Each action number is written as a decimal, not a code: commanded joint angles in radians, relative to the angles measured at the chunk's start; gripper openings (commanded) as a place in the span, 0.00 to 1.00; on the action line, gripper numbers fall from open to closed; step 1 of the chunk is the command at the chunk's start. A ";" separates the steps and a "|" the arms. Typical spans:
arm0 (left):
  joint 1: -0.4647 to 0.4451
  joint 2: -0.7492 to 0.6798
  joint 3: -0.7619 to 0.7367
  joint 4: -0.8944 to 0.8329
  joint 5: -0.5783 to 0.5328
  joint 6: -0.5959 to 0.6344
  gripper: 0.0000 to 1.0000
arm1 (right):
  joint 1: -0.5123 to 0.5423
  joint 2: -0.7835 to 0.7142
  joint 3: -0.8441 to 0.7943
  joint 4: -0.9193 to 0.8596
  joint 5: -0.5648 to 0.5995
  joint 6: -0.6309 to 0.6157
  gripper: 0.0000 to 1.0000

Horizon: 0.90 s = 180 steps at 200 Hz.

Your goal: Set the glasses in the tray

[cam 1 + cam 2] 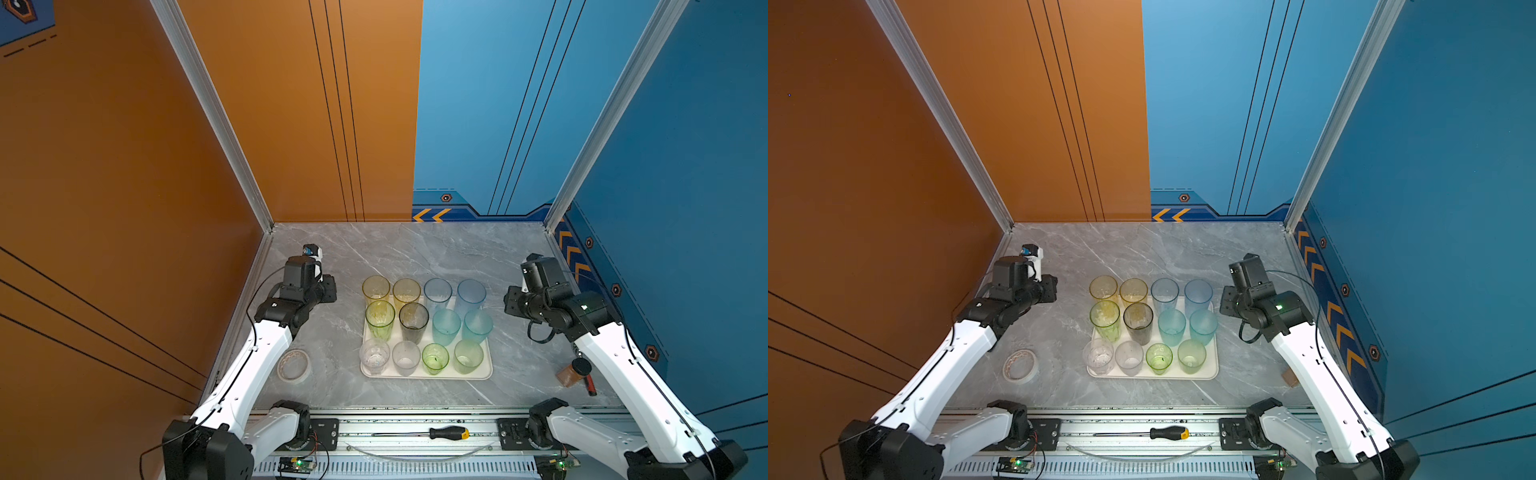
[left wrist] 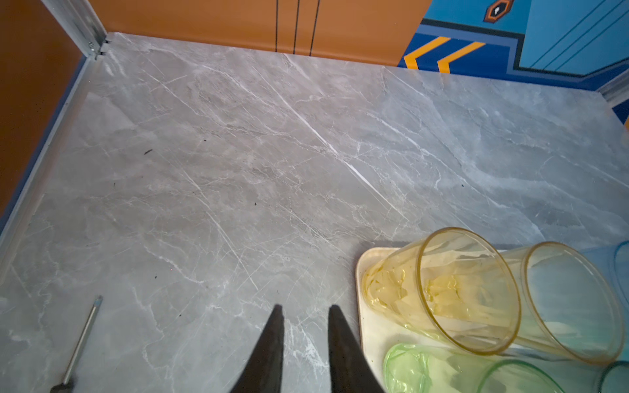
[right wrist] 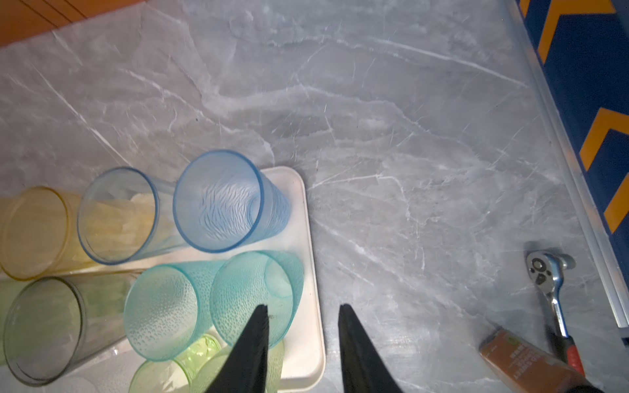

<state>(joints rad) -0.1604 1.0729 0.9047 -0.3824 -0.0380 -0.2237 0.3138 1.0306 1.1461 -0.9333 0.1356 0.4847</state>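
The grey table [image 1: 374, 249] carries the cream tray [image 1: 428, 376], whose far edge is hidden behind twelve glasses [image 1: 446, 326] standing inside it in three rows. The left gripper [image 2: 306, 308] and right gripper [image 3: 303, 308] hang beside the tray, fingers slightly apart and empty. The right arm half hides a brown jar [image 1: 573, 371].

We reach our left arm [image 1: 257, 353] and right arm [image 1: 615, 357] forward, elbows bent, wrists tipped downward. Our left gripper [image 2: 306, 308] shows jaws slightly parted, holding nothing; our right gripper [image 3: 303, 308] gapes a bit wider, apparently empty too.
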 commanded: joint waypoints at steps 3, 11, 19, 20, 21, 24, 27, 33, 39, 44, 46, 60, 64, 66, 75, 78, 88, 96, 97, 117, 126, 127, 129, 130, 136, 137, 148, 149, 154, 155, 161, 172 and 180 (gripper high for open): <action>0.030 -0.023 -0.014 0.053 -0.064 0.030 0.26 | -0.063 -0.026 -0.024 0.118 -0.011 -0.045 0.34; 0.038 -0.022 -0.019 0.061 -0.076 0.045 0.26 | -0.081 -0.025 -0.031 0.141 -0.019 -0.053 0.35; 0.046 -0.022 -0.032 0.085 -0.080 0.071 0.27 | -0.097 -0.023 -0.040 0.167 -0.024 -0.059 0.35; 0.046 -0.023 -0.034 0.088 -0.081 0.073 0.27 | -0.100 -0.022 -0.041 0.171 -0.025 -0.060 0.35; 0.047 -0.023 -0.037 0.092 -0.082 0.077 0.27 | -0.102 -0.022 -0.042 0.174 -0.026 -0.061 0.35; 0.050 -0.022 -0.043 0.104 -0.086 0.087 0.27 | -0.106 -0.020 -0.046 0.184 -0.027 -0.063 0.35; 0.053 -0.025 -0.053 0.119 -0.093 0.096 0.28 | -0.112 -0.019 -0.050 0.197 -0.030 -0.065 0.35; 0.059 -0.029 -0.079 0.163 -0.108 0.110 0.31 | -0.122 -0.014 -0.056 0.218 -0.033 -0.069 0.35; 0.067 -0.032 -0.107 0.218 -0.119 0.118 0.34 | -0.129 -0.011 -0.068 0.242 -0.037 -0.075 0.35; 0.075 -0.036 -0.130 0.260 -0.122 0.121 0.36 | -0.134 -0.005 -0.076 0.261 -0.037 -0.079 0.35; 0.078 -0.038 -0.140 0.275 -0.123 0.122 0.37 | -0.135 -0.004 -0.077 0.268 -0.037 -0.079 0.35; 0.097 -0.053 -0.224 0.391 -0.166 0.124 0.41 | -0.142 0.005 -0.101 0.308 -0.028 -0.083 0.35; 0.102 -0.057 -0.254 0.433 -0.180 0.124 0.42 | -0.143 0.007 -0.108 0.317 -0.028 -0.083 0.36; 0.105 -0.059 -0.270 0.455 -0.186 0.125 0.43 | -0.144 0.007 -0.111 0.322 -0.027 -0.083 0.36; 0.117 -0.063 -0.343 0.564 -0.204 0.125 0.45 | -0.149 0.011 -0.125 0.341 -0.025 -0.084 0.36; 0.121 -0.064 -0.367 0.610 -0.206 0.124 0.45 | -0.150 0.011 -0.131 0.346 -0.025 -0.084 0.36; 0.126 -0.060 -0.447 0.755 -0.215 0.122 0.47 | -0.155 0.011 -0.151 0.362 -0.027 -0.084 0.37; 0.126 -0.041 -0.506 0.879 -0.229 0.118 0.51 | -0.161 0.011 -0.165 0.373 -0.028 -0.084 0.37; 0.126 -0.038 -0.513 0.894 -0.232 0.118 0.51 | -0.162 0.011 -0.168 0.374 -0.028 -0.084 0.37; 0.127 0.050 -0.584 1.078 -0.265 0.109 0.93 | -0.174 0.013 -0.187 0.381 -0.033 -0.085 0.38; 0.126 0.089 -0.582 1.083 -0.268 0.110 0.98 | -0.178 0.014 -0.195 0.381 -0.033 -0.088 0.39; 0.126 0.094 -0.581 1.083 -0.267 0.110 0.98 | -0.179 0.014 -0.195 0.381 -0.033 -0.089 0.39; 0.126 0.103 -0.579 1.083 -0.268 0.110 0.98 | -0.179 0.014 -0.194 0.381 -0.032 -0.090 0.39; 0.126 0.106 -0.578 1.084 -0.269 0.109 0.98 | -0.179 0.013 -0.196 0.381 -0.032 -0.090 0.39; 0.126 0.135 -0.574 1.100 -0.269 0.124 0.98 | -0.182 0.012 -0.200 0.381 -0.029 -0.093 0.41; 0.126 0.138 -0.575 1.100 -0.270 0.129 0.98 | -0.183 0.011 -0.201 0.381 -0.027 -0.093 0.41; 0.122 0.169 -0.573 1.110 -0.274 0.159 0.98 | -0.187 0.009 -0.208 0.381 -0.014 -0.093 0.42; 0.122 0.171 -0.575 1.111 -0.276 0.161 0.98 | -0.188 0.008 -0.208 0.381 -0.014 -0.094 0.42; 0.122 0.187 -0.585 1.148 -0.282 0.166 0.98 | -0.191 0.007 -0.213 0.381 -0.010 -0.095 0.43; 0.122 0.191 -0.587 1.157 -0.285 0.167 0.98 | -0.191 0.007 -0.212 0.381 -0.008 -0.095 0.43; 0.123 0.217 -0.608 1.226 -0.293 0.171 0.98 | -0.192 0.004 -0.215 0.381 -0.004 -0.095 0.43; 0.125 0.262 -0.634 1.299 -0.296 0.167 0.98 | -0.199 0.000 -0.217 0.380 -0.005 -0.099 0.43; 0.124 0.297 -0.654 1.356 -0.289 0.168 0.98 | -0.203 -0.005 -0.215 0.375 -0.006 -0.104 0.44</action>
<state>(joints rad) -0.0395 1.2961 0.3073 0.7441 -0.2962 -0.0826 0.1242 1.0401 0.9428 -0.5716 0.1097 0.4068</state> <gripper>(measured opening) 0.976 0.431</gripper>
